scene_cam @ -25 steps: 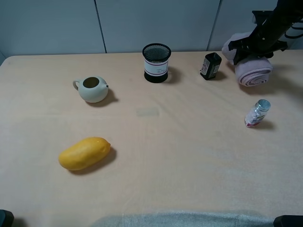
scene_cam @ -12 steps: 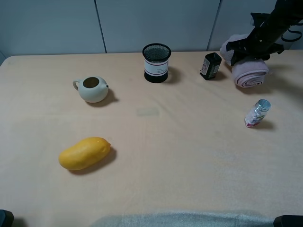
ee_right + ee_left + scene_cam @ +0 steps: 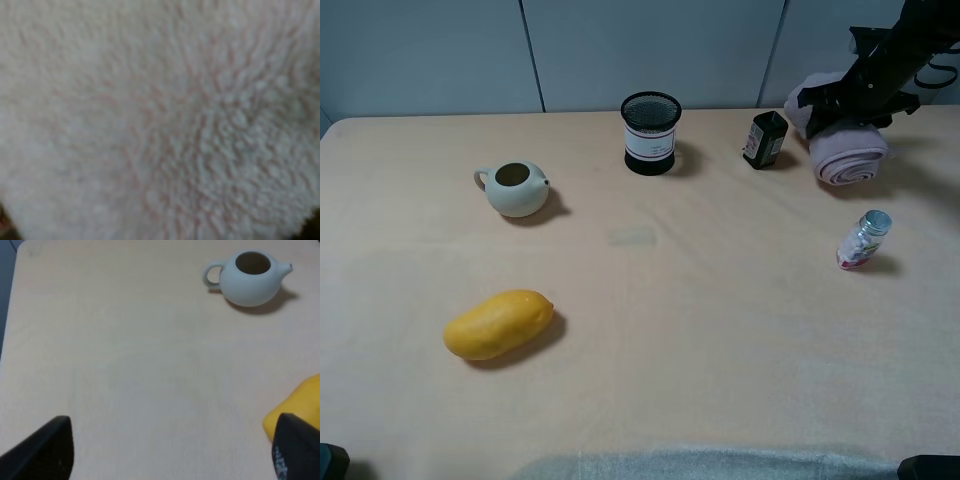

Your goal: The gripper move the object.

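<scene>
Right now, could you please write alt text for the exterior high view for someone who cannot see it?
At the far right of a beige table, the right gripper clamps a rolled pink towel around its middle. Also on it: a dark jar, a black mesh cup, a pale teapot, a yellow mango and a small bottle.

A pale beige tabletop point(image 3: 720, 340) fills the view; behind its far edge stands a grey-blue panelled wall point(image 3: 430, 55) with dark vertical seams point(image 3: 531, 55); the light is soft and even.
</scene>
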`<state>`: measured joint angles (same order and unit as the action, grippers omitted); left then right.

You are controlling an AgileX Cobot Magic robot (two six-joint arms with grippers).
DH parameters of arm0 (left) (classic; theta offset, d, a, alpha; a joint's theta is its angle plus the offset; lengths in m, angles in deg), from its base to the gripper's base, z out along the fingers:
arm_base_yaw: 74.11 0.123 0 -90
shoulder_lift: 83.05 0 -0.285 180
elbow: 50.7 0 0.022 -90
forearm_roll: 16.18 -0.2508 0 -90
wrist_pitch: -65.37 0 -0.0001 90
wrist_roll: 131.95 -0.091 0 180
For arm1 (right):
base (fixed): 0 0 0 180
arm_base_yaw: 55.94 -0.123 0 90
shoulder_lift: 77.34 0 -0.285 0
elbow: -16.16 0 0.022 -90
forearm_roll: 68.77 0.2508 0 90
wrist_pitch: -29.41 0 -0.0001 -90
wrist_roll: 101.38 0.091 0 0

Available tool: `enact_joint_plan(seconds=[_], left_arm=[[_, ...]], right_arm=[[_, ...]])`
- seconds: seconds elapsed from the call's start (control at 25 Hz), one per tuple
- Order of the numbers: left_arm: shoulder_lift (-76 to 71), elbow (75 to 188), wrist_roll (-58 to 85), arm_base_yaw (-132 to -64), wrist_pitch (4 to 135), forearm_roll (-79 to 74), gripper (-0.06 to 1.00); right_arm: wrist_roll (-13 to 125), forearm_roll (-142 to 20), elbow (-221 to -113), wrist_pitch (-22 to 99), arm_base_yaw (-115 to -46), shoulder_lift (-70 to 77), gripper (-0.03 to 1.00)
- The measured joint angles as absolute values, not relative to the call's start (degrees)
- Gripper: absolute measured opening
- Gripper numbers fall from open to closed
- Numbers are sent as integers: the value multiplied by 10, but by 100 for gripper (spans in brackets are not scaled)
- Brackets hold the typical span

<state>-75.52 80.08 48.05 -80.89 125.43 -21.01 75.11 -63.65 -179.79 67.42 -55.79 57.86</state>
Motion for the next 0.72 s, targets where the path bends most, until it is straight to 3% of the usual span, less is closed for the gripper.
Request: enact_joint_plan(seconds=[0.16, 0.72], left_arm=[[-755, 801, 481, -809, 1254, -210, 79], [-755, 801, 481, -809, 1254, -210, 79]], right_arm=[[756, -642, -1798, 674, -558, 579, 67], [765, -645, -1798, 682, -558, 569, 69]])
